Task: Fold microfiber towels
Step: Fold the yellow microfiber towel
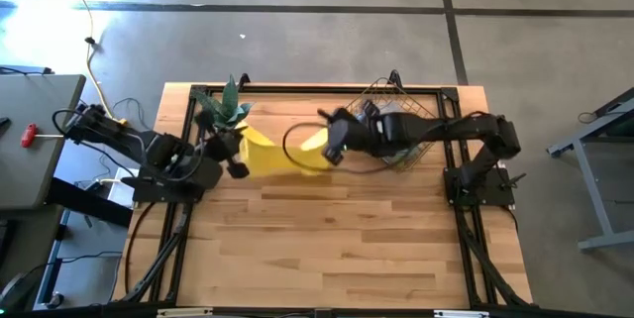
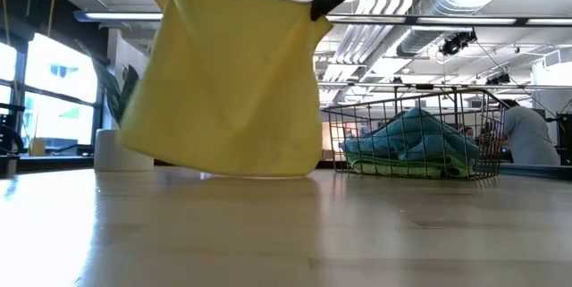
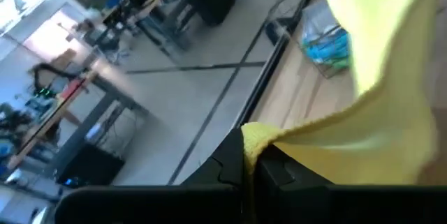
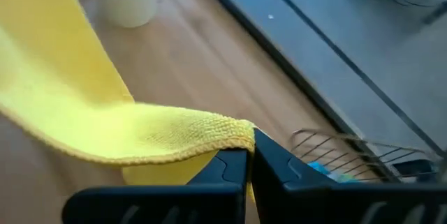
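The yellow towel point(image 2: 228, 81) hangs stretched between both arms over the far middle of the table point(image 1: 337, 249), its lower edge near the wood. The left claw point(image 1: 236, 164) and right claw point(image 1: 332, 150) each pinch a top corner. Best to lower both evenly, keeping it taut. The low view best shows more towels heaped in the wire basket point(image 2: 420, 139).

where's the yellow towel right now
The yellow towel hangs above the table's back middle, stretched between the left gripper and right gripper, with the wire basket on its right.
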Controlling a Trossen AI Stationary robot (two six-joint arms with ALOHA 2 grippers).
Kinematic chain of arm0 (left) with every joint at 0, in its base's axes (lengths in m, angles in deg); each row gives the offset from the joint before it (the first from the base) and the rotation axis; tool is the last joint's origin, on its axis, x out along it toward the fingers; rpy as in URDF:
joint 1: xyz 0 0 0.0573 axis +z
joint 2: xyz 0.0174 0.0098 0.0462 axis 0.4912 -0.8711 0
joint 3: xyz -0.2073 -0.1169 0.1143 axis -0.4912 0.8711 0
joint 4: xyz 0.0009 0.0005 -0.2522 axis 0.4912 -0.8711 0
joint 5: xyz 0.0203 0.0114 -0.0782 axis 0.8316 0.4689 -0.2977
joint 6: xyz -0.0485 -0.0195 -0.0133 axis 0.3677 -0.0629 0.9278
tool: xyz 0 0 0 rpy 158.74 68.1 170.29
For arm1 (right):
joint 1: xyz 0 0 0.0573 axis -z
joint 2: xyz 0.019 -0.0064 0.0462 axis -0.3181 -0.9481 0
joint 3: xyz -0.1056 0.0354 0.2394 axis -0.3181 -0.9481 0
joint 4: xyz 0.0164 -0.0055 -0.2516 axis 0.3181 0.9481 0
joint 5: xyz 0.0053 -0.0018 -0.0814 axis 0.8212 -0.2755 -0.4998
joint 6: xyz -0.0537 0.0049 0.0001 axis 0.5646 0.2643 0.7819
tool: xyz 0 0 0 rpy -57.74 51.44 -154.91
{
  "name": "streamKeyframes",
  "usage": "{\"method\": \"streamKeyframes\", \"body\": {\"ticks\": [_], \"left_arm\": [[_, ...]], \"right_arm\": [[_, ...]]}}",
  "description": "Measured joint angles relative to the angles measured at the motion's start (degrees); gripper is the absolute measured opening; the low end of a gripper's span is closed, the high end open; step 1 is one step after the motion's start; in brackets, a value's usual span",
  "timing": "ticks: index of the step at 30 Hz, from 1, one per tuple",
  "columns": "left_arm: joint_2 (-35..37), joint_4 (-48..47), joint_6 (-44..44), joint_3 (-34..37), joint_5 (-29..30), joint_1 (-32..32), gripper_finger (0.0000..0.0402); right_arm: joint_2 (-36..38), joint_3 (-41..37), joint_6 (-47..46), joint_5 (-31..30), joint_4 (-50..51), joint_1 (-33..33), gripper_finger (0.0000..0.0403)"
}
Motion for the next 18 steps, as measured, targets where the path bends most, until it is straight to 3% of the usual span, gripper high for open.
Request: {"method": "streamKeyframes", "body": {"ticks": [5, 10, 13, 18], "left_arm": [[-0.09, -0.25, 2.04, 0.00, -5.97, 2.08, 0.0000], [-0.72, -1.70, 15.63, 1.49, -24.77, 0.25, 0.0000], [-2.60, 0.47, 23.83, 6.21, -33.37, -2.89, 0.0000], [-8.84, 14.88, 33.03, 15.53, -39.62, -9.15, 0.0000]], "right_arm": [[0.24, 0.02, 2.53, 0.17, 0.46, 1.78, 0.0000], [0.03, -1.82, -5.99, 7.10, 5.58, -3.88, 0.0000], [-0.05, -8.08, -13.46, 8.36, 3.37, -9.12, 0.0000], [-0.19, -21.74, -23.84, 16.42, -10.00, -16.18, 0.0000]]}}
